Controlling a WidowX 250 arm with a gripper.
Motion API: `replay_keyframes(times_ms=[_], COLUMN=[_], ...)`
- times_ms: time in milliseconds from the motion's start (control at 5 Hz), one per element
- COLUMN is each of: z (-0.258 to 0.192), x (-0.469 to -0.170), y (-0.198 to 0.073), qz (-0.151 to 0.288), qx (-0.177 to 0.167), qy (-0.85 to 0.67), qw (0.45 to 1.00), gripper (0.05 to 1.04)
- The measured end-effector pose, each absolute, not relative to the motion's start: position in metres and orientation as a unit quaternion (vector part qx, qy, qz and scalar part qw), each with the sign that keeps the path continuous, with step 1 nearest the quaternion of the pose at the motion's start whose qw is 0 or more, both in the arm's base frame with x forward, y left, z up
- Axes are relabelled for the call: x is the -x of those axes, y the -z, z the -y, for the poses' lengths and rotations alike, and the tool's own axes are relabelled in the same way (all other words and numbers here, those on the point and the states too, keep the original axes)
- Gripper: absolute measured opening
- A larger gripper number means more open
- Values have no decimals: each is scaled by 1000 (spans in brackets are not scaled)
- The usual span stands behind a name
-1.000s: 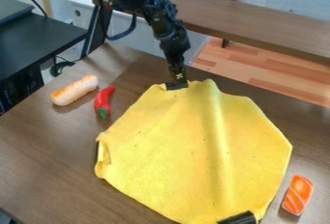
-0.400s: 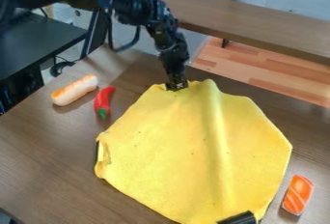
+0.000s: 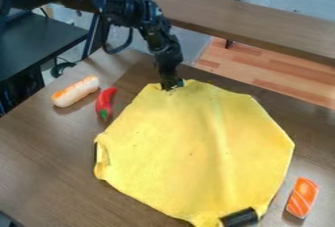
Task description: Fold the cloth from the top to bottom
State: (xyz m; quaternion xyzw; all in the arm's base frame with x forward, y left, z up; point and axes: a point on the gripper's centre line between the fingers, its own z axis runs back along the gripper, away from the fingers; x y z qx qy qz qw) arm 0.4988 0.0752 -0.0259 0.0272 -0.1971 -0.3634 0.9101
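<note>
1 blk gripper [image 3: 172,85] | fingers clamped on yel cloth [image 3: 196,147], top edge | chili [image 3: 105,102] nr

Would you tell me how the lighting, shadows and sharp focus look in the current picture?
Camera view: soft, even light on the yellow cloth, with a paler band down its middle; a dim shadow beside the sushi piece; a mild sheen on the brown table; fine detail on the black arm is lost in darkness.
</note>
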Motion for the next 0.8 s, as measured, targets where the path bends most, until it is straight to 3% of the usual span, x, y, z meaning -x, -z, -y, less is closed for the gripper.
replay_keyframes(times_ms=[200,400,600,800], z=[-75,-82,-88,-73], x=[-490,-487,-485,-474], y=[27,12,-22,-33], qz=[193,201,233,238], qx=[-25,-21,-12,17], qy=[367,361,363,385], qw=[910,911,902,892], gripper=[85,54,51,51])
